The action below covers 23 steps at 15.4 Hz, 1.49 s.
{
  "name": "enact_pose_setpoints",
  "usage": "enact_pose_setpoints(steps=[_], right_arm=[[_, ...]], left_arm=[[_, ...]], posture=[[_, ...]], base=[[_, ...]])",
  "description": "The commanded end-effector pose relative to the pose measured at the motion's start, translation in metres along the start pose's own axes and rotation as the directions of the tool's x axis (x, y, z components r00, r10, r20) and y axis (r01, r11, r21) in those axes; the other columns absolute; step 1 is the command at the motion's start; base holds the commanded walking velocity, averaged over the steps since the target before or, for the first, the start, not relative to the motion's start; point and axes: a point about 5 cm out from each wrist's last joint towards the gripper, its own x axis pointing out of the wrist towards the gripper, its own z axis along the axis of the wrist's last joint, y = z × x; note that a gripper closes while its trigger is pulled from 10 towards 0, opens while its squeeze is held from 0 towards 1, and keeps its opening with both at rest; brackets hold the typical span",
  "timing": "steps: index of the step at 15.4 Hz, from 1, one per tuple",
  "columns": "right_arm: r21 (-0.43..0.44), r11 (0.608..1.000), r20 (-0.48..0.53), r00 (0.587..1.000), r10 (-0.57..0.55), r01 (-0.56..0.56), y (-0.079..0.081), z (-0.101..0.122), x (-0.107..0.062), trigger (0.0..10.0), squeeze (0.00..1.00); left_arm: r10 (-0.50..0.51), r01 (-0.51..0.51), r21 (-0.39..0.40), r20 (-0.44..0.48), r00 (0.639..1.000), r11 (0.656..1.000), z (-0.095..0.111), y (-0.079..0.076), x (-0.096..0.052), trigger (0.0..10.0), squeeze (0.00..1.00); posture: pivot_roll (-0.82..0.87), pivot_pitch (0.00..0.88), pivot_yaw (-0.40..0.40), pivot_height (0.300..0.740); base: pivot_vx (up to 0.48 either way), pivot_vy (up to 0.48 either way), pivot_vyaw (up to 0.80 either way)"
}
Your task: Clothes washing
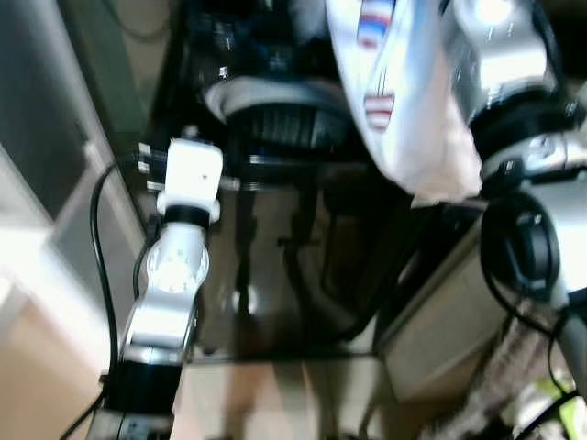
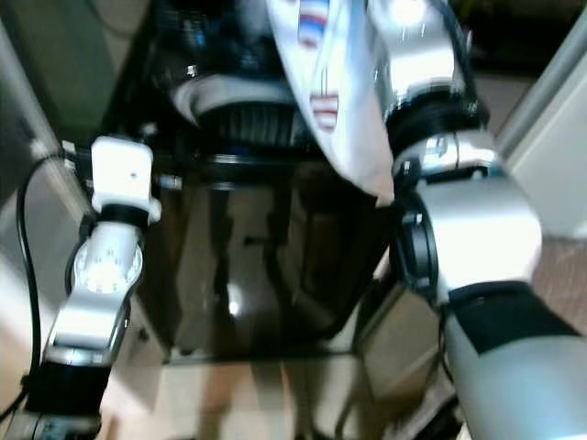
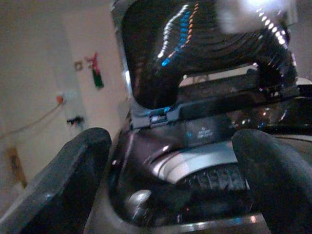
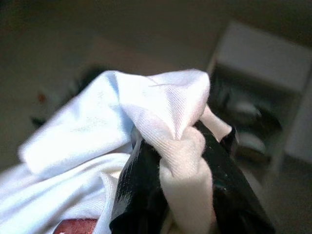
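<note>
1. White garment (image 4: 161, 126), with red-and-blue striped patches visible in the head views, hangs from my right gripper (image 4: 180, 195) above the front right part of the washing machine (image 1: 275, 275).
2. Right gripper: in the right wrist view both black fingers (image 4: 139, 190) are closed tight on a bunched fold of the white cloth; fabric bulges out between and above them. Firm hold, as far as I can see.
3. Rest of the garment drapes down beside the right arm (image 2: 477, 220); in the left eye view its lower edge ends near the machine's right side. Whether it touches the machine I cannot tell; frames are blurred.
4. Washing machine is a glossy black top-loader. Its lid (image 3: 204, 48) stands raised, seen in the left wrist view, with the drum opening (image 1: 284, 115) and its ribbed grey rim exposed below.
5. Left gripper (image 3: 170, 185): fingers spread wide apart, holding nothing, pointed at the open drum from the machine's left front.
6. Left arm (image 1: 174, 266) is raised alongside the machine's left edge, white wrist camera block on top, black cable (image 1: 99, 247) looping beside it.
7. Pale wall (image 3: 53, 73) with a small red-and-green hanging sits behind the machine.
</note>
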Motion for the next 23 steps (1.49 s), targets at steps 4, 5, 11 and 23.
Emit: enact_pose_setpoints(steps=[4,5,11,23], right_arm=[[-0.203,0.979,-0.134,0.990,-0.049,0.021,-0.006,-0.018,-0.002,10.0,0.00],[-0.188,0.982,-0.179,0.983,-0.046,0.011,0.001,-0.029,-0.006,10.0,0.00],[0.291,0.946,-0.714,0.691,0.116,0.141,0.060,-0.156,-0.096,10.0,0.00],[0.284,0.843,-0.789,0.611,-0.067,0.458,0.038,-0.176,-0.120,10.0,1.00]], left_arm=[[-0.094,0.092,0.018,0.147,0.985,0.996,0.046,0.005,0.002,10.0,0.00],[-0.094,0.094,0.011,0.143,0.985,0.996,0.050,0.006,0.001,10.0,0.00],[-0.096,0.098,-0.013,0.134,0.986,0.995,0.068,0.017,-0.006,10.0,0.00],[-0.165,0.167,-0.023,0.083,0.983,0.986,0.065,0.012,-0.009,10.0,0.00]], posture=[[0.13,0.015,-0.105,0.740],[0.15,0.030,-0.111,0.740],[0.22,0.038,-0.129,0.740],[0.21,0.029,-0.105,0.740]], base=[[0.480,0.000,0.00],[0.480,0.000,0.00],[0.000,0.000,0.00],[0.000,0.000,0.00]])
